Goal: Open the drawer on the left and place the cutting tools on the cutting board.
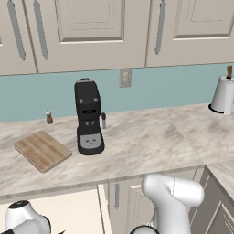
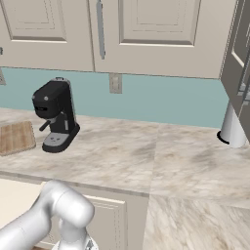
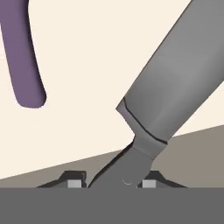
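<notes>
Knife lies in the open drawer at near left below the desk, fingers pinching it near the handle-blade joint; it looks light, stiff and slick, so hold the handle; peeler lies beside it.

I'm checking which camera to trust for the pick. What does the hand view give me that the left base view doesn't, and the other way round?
The hand view adds the tools: the purple peeler handle lying on the pale floor, and the knife, its narrow end pinched between the fingers.

The left base view adds the target: the cutting board on the counter, left of the coffee machine, with a small shaker behind it.

Both share the open drawer and its cream inside.
</notes>
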Controlling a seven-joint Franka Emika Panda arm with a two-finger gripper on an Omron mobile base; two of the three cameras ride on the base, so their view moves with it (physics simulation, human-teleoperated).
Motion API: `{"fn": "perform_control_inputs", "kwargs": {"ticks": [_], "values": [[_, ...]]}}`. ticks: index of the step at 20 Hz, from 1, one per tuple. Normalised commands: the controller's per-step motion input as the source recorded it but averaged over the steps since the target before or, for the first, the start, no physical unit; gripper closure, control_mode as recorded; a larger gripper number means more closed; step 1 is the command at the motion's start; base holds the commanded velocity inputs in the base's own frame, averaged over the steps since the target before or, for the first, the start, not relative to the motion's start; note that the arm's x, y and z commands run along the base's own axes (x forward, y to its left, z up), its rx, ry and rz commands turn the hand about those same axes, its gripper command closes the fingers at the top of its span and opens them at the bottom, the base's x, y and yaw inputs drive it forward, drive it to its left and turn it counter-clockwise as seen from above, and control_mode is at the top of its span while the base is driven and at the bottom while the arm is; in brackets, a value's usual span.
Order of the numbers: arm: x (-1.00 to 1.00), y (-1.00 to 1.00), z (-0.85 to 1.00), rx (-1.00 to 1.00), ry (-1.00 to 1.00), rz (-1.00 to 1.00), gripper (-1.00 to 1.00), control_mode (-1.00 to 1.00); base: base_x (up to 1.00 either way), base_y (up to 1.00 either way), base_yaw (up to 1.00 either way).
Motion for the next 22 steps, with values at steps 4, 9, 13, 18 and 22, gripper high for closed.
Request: {"fn": "perform_control_inputs", "kwargs": {"ticks": [4, 9, 13, 18, 22], "values": [[-0.84, -0.39, 1.00, 0.01, 0.00, 0.00, 1.00, -1.00, 0.00, 0.00, 0.00], [-0.32, -0.49, 1.00, 0.00, -0.01, 0.00, 1.00, -1.00, 0.00, 0.00, 0.00], [0.22, -0.40, 1.00, 0.00, -0.04, 0.01, 1.00, -1.00, 0.00, 0.00, 0.00], [0.55, -0.30, 1.00, -0.03, -0.01, 0.02, 1.00, -1.00, 0.00, 0.00, 0.00], [0.83, -0.32, 1.00, -0.08, 0.00, 0.03, 1.00, -1.00, 0.00, 0.00, 0.00]]}}
